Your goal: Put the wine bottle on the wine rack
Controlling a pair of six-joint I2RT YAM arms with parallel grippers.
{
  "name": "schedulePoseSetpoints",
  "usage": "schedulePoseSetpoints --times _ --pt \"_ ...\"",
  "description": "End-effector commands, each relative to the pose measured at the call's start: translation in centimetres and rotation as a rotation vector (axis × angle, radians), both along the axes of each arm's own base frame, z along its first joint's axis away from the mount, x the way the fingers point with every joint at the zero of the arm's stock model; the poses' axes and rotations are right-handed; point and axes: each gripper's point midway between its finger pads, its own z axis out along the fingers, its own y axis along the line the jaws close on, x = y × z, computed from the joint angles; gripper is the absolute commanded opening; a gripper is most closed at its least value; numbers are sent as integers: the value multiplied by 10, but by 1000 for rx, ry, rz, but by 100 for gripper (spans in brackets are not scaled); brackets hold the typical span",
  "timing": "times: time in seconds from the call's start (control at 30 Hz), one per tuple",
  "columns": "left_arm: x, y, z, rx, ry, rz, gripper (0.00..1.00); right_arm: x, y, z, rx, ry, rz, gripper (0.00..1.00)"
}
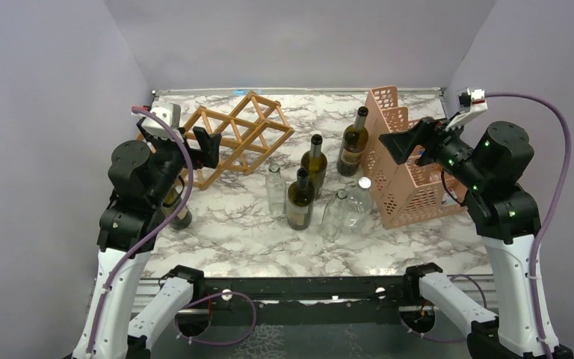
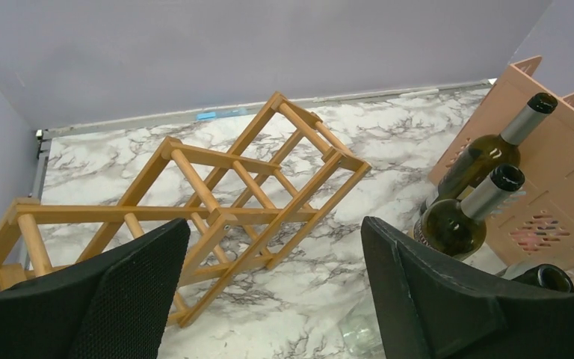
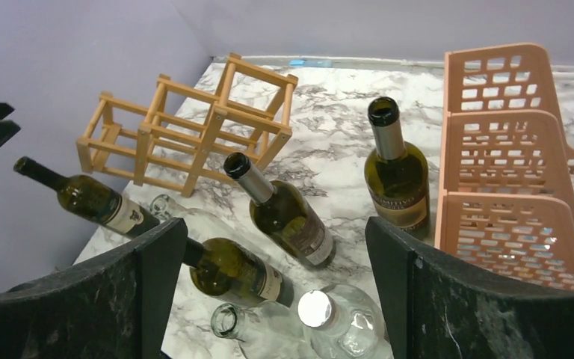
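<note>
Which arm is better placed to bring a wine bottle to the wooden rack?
Probably right. The right gripper, open, hovers beside the pink crate, and a wine bottle stands next to that arm. The left gripper, also open, is by the wine rack, farther from that bottle.

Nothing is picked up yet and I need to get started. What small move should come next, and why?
Probably swing the right gripper left toward the neck of the dark wine bottle beside the pink crate. That gripper hovers open and empty by the crate, and the bottle stands upright with its neck exposed.
</note>
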Motion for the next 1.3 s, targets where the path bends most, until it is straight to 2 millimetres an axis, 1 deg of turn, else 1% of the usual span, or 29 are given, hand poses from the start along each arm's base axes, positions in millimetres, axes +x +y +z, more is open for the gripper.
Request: schedulePoseSetpoints --times 0.0,0.07,0.13,0.23,0.4,0.5,0.6,0.7,0.8,0.87,0.9,1.07,1.27 --pt "2 -12 12 -32 -52 -72 94 -8 16 26 14 -98 118 95" --pt "3 -17 14 -36 -66 -100 97 -9 21 27 14 -109 154 97" --pt "3 -22 16 -40 -82 -129 98 -13 29 29 -1 -131 226 99" --pt "2 -29 20 -45 -107 -174 99 -27 45 32 -38 -180 379 95" --pt "-1 -34 28 -39 -146 -210 99 -38 59 38 -67 -233 519 93" --pt "-4 -35 34 -35 -167 -223 99 -35 67 41 -64 -236 586 91" --pt "-5 -34 39 -37 -181 -221 99 -26 76 43 -82 -211 602 83" --pt "-5 -34 44 -36 -190 -221 99 -13 90 44 -105 -200 579 82" --pt "-5 -33 49 -39 -197 -216 99 -1 114 31 -160 -154 564 80" --pt "-6 -34 53 -43 -203 -217 99 5 133 20 -209 -132 539 79" --pt "-6 -34 55 -44 -207 -218 99 5 144 14 -228 -121 534 79" --pt "-10 -32 60 -43 -217 -211 99 10 182 -15 -330 -76 529 79" --pt "-14 -27 58 -34 -218 -189 99 13 219 -58 -468 -15 545 80"
